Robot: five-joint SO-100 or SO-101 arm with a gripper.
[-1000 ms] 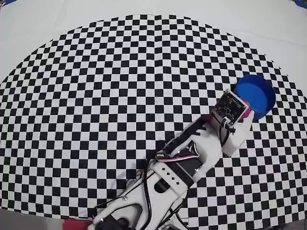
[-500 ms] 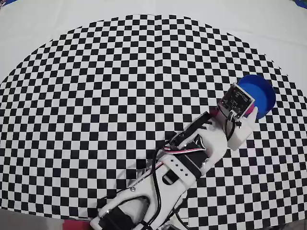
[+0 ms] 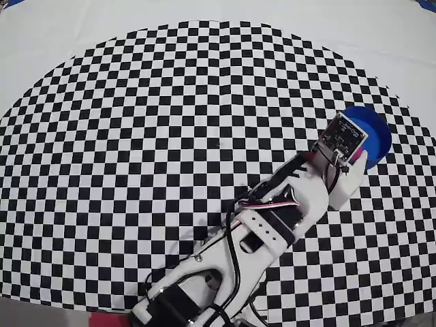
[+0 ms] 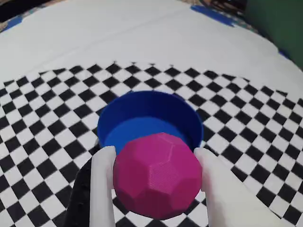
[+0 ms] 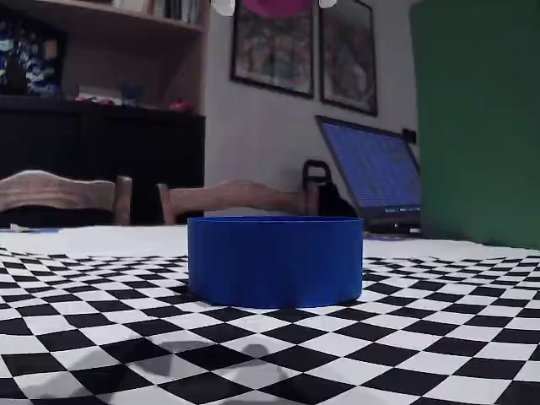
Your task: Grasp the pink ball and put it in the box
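Note:
In the wrist view the pink ball [image 4: 157, 176], a faceted magenta sphere, sits between the two white fingers of my gripper [image 4: 154, 153], which is shut on it. It hangs over the near rim of the box [image 4: 147, 96], a round blue container that shows nothing inside. The overhead view shows the box [image 3: 378, 128] at the mat's right side, and the wrist camera board covers its near edge and the ball. In the fixed view the box [image 5: 275, 260] stands on the mat. The ball [image 5: 277, 7] hangs well above it at the top edge.
A black-and-white checkered mat [image 3: 170, 122] covers the table, with plain white cloth [image 3: 82, 27] beyond its curved edge. The arm [image 3: 266, 225] stretches from the bottom of the overhead view toward the right. A laptop [image 5: 371, 173] and chair backs stand behind the table.
The arm has reached farther up and to the right in the overhead view, carrying the ball from beside the box to over its near edge.

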